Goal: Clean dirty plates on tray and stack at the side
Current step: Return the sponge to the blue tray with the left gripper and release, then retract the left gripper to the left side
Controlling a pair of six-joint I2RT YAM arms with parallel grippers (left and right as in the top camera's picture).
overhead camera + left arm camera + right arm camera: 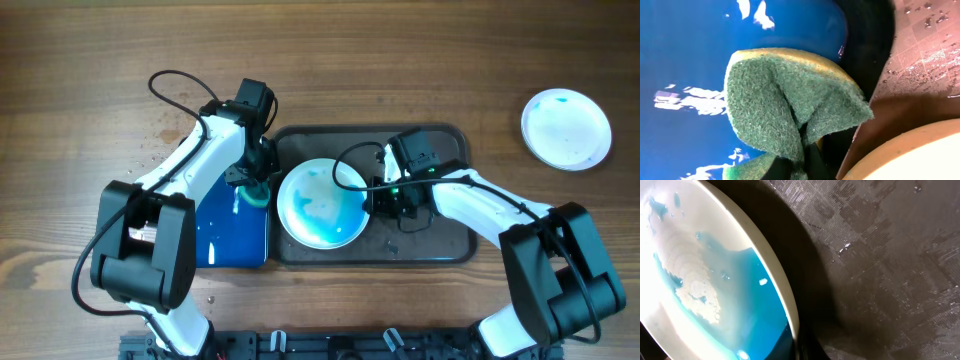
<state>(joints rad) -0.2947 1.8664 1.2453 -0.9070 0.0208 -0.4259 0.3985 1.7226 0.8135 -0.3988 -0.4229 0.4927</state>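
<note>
A white plate (320, 205) sits in the left part of the dark tray (440, 240), which lies in the middle of the wooden surface (400, 60). The plate's centre is smeared with blue paint and pale foam. In the right wrist view the blue liquid pools deepest toward the edge nearest the camera.

The right tool (378, 200) is closed on this plate's right rim, and the rim runs down between its fingers at the bottom of the right wrist view. Small water drops dot the textured tray floor beside it.

The left tool (250, 188) is closed on a sponge (790, 100), a yellow block with a green scouring face, pinched so that the green side folds into a crease. It hangs over the right edge of the blue tray (225, 235), just beside the plate's left rim. The blue tray lies against the left end of the dark tray and shines wet.

A second plate (566, 128), with only faint blue marks, lies on the surface well apart, to the upper right of the dark tray.
</note>
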